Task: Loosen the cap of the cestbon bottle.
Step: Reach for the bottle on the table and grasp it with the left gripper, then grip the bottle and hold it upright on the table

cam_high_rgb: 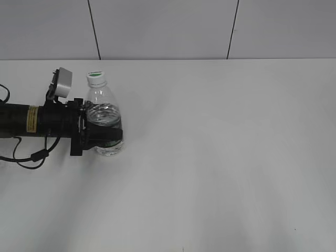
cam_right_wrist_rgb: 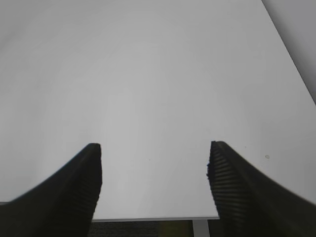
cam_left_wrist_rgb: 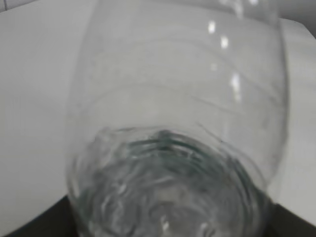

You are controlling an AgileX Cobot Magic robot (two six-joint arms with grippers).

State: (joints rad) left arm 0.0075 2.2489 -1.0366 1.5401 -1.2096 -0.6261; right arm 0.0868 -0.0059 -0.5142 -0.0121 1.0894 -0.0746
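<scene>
The cestbon bottle (cam_high_rgb: pixel 103 107) stands upright on the white table at the left of the exterior view, clear with water inside and its dark green label mostly hidden by the fingers. Its white cap (cam_high_rgb: pixel 95 79) with a green mark sits on top. My left gripper (cam_high_rgb: pixel 106 137) is shut around the bottle's lower body. In the left wrist view the bottle (cam_left_wrist_rgb: pixel 173 123) fills the frame and the cap is out of view. My right gripper (cam_right_wrist_rgb: pixel 154 170) is open and empty above the table; it does not show in the exterior view.
The white table (cam_high_rgb: pixel 220 157) stretches to the right of the bottle. A grey panelled wall (cam_high_rgb: pixel 168 29) stands behind it. The left arm's cables (cam_high_rgb: pixel 29 155) lie at the left edge. The table's near edge (cam_right_wrist_rgb: pixel 153 217) shows in the right wrist view.
</scene>
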